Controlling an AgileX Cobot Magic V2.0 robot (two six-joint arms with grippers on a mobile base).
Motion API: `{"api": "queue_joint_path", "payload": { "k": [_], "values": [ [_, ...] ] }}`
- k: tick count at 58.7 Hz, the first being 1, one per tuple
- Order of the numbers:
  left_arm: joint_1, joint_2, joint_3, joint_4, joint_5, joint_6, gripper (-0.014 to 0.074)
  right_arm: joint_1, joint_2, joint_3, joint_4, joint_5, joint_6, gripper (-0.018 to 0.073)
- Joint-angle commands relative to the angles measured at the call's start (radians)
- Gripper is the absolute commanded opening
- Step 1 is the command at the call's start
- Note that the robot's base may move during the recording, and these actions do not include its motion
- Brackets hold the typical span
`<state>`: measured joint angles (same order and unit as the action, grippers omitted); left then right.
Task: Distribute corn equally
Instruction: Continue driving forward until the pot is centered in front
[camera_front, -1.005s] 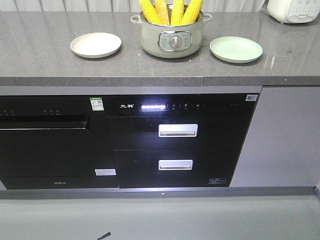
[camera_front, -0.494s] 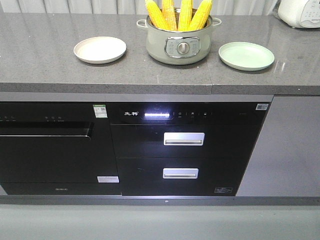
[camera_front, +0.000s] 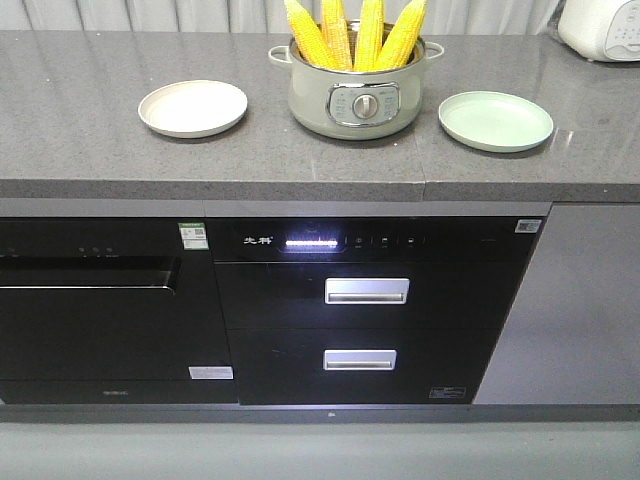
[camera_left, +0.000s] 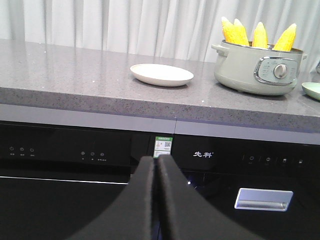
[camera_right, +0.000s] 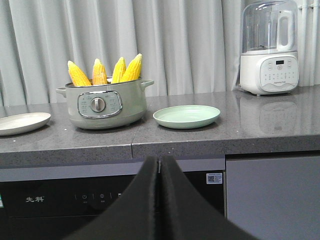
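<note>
Several yellow corn (camera_front: 352, 32) cobs stand upright, tips up, in a pale green pot (camera_front: 356, 98) at the middle of the grey counter. The corn (camera_left: 257, 36) and the pot (camera_left: 250, 70) show at the right of the left wrist view. In the right wrist view the corn (camera_right: 106, 72) rises from the pot (camera_right: 102, 104) at the left. A cream plate (camera_front: 193, 107) lies left of the pot and a green plate (camera_front: 495, 120) lies right of it; both are bare. My left gripper (camera_left: 157, 161) and right gripper (camera_right: 159, 161) are shut on nothing, low before the cabinet fronts, well short of the counter.
Below the counter edge (camera_front: 300, 190) are a black appliance with two drawer handles (camera_front: 366, 290) and a dishwasher front (camera_front: 95, 300). A white blender (camera_right: 269, 47) stands at the counter's back right. Curtains hang behind the counter.
The front view has shifted: the counter, pot and plates now sit a little lower in frame than a second ago. Nothing on the counter has moved.
</note>
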<state>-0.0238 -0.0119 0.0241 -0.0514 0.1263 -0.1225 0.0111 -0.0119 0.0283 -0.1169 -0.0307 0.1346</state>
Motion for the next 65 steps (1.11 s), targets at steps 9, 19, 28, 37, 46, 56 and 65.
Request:
{"api": "queue_joint_path", "payload": {
  "k": [9,19,28,37,46,56,65],
  "values": [
    [-0.001,0.006,-0.023,-0.001,-0.074,-0.008,-0.0006,-0.004,-0.007,0.018,-0.009,-0.074,-0.001,-0.0002],
    [-0.001,0.006,-0.023,-0.001,-0.074,-0.008,-0.0006,-0.004,-0.007,0.018,-0.009,-0.073,-0.001,-0.0002],
    [-0.001,0.006,-0.023,-0.001,-0.074,-0.008,-0.0006,-0.004,-0.007,0.018,-0.009,-0.073,-0.001,-0.0002],
    [-0.001,0.006,-0.023,-0.001,-0.074,-0.008,-0.0006,-0.004,-0.007,0.018,-0.009,-0.073,-0.001,-0.0002],
    [-0.001,0.006,-0.023,-0.001,-0.074,-0.008,-0.0006,-0.004,-0.007,0.018,-0.009,-0.073,-0.001,-0.0002],
    [-0.001,0.006,-0.023,-0.001,-0.074,-0.008,-0.0006,-0.004,-0.007,0.018,-0.009,-0.073,-0.001,-0.0002],
    [-0.001,0.006,-0.023,-0.001,-0.074,-0.008,-0.0006,-0.004,-0.007,0.018,-0.009,-0.073,-0.001,-0.0002]
  ]
}}
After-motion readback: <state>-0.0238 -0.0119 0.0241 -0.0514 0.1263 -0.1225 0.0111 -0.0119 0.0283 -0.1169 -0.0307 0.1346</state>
